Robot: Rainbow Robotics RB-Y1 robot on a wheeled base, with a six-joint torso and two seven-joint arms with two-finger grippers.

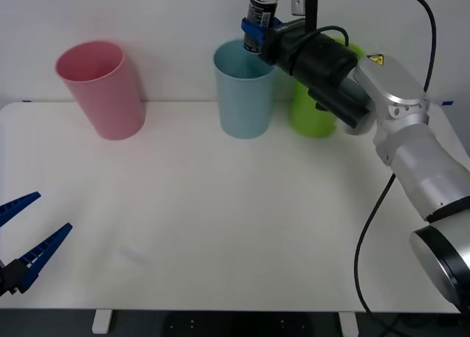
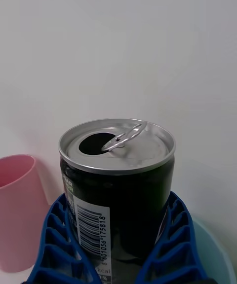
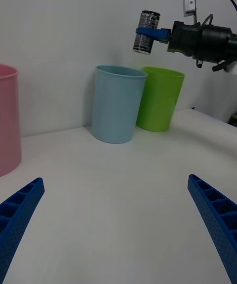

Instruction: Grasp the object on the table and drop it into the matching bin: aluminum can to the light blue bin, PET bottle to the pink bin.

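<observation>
Front view: the right gripper (image 1: 253, 34) is raised above the far side of the white desk (image 1: 220, 227), its jaws closed on the aluminum can (image 1: 261, 10). The can stands nearly upright, long axis vertical with a slight lean, pull-tab top upward, held over the rim of the light blue bin (image 1: 246, 89). The right arm reaches in from the right edge, forearm slanting up and leftward toward the bins. A lime green bin (image 1: 316, 106) stands just beside the blue one, partly behind the arm, and the pink bin (image 1: 103, 89) stands well apart to the left. The left gripper (image 1: 26, 238) sits low at the near left corner, jaws spread wide.

Right wrist view: the can (image 2: 117, 185) fills the blue ribbed fingers (image 2: 59, 244), clamped at its lower body, opened top and tab facing up. The pink bin (image 2: 17, 210) and a sliver of the blue bin's rim (image 2: 217, 257) show below it.

Left wrist view: the can (image 3: 146, 32) hangs in the air above the gap between the blue bin (image 3: 117, 104) and the green bin (image 3: 160, 97), tilted slightly, with the right arm stretched out level behind it.
</observation>
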